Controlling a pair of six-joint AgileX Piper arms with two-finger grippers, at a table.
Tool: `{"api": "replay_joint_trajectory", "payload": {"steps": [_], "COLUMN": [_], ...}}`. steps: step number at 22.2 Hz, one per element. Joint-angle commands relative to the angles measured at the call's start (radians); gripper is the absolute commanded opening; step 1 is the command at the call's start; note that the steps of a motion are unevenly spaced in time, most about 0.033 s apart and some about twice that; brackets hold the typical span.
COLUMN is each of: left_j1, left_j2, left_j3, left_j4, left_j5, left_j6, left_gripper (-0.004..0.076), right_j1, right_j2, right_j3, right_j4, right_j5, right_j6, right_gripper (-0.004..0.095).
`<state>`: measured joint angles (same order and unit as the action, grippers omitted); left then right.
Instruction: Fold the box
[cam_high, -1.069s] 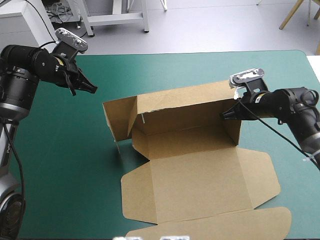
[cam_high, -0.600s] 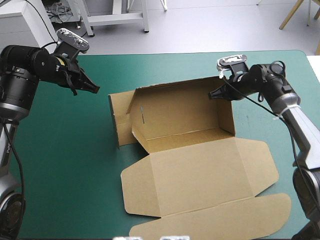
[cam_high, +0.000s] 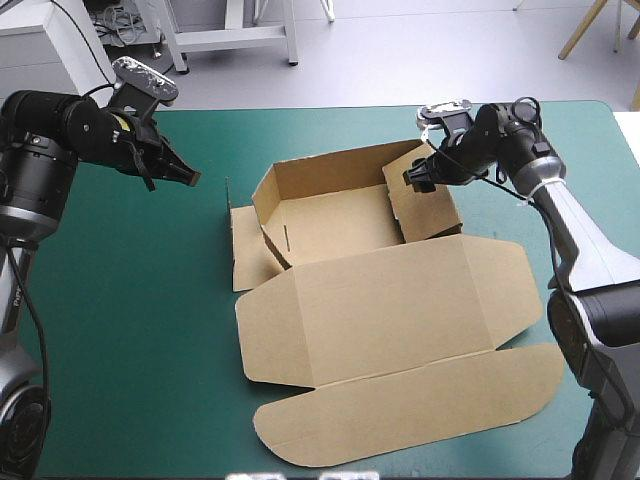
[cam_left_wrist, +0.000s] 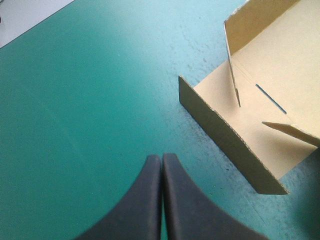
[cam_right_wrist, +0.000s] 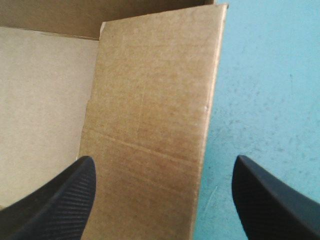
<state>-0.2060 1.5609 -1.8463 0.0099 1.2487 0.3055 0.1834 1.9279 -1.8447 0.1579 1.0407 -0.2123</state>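
Note:
The brown box (cam_high: 390, 310) lies mid-table as an open tray, its walls partly raised at the far side and its lid flat toward the near edge. My right gripper (cam_high: 412, 180) stands open at the tray's right end wall (cam_high: 430, 210). In the right wrist view that wall (cam_right_wrist: 150, 100) fills the space between and ahead of the right gripper (cam_right_wrist: 163, 165), untouched by either finger. My left gripper (cam_high: 187, 178) hangs shut over the teal-green cover, left of the box and apart from it. In the left wrist view the left gripper (cam_left_wrist: 161, 157) points at the cover beside the box's left end flap (cam_left_wrist: 230, 145).
The lid's rounded outer flap (cam_high: 400, 425) reaches close to the table's near edge. Teal-green cover (cam_high: 120, 320) stretches between the box and the table's left edge. The table's far edge (cam_high: 330, 107) runs just beyond both grippers.
My right gripper has moved back and left at the box's right end and opened. The tall raised panel has tipped down into a low tray. The left arm has stayed put.

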Motion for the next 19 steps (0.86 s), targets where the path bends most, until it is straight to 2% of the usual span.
{"api": "replay_joint_trajectory", "payload": {"steps": [1,6,8,19], "left_j1": [0.002,0.002,0.002,0.002], "left_j2": [-0.044,-0.044,-0.044,-0.044], "left_j3": [-0.027,0.047,0.081,0.109], "left_j4": [-0.010,-0.010,-0.010,-0.010], "left_j5": [0.045,0.035,0.009,-0.002], "left_j6": [-0.019,-0.017,-0.015,-0.015], "left_gripper": [-0.0010,-0.0010,-0.0010,-0.0010], "right_j1": [0.000,0.000,0.000,0.000], "right_j2": [-0.124,-0.271,-0.296,-0.128], "right_j3": [-0.075,-0.074,-0.072,-0.071], "right_j4": [-0.008,-0.128,-0.129,-0.093], "right_j5": [0.020,0.080,0.080,0.095], "right_j6": [-0.011,0.003,0.005,0.005], "right_gripper": [0.0724,0.0724,0.0724,0.0724]}}
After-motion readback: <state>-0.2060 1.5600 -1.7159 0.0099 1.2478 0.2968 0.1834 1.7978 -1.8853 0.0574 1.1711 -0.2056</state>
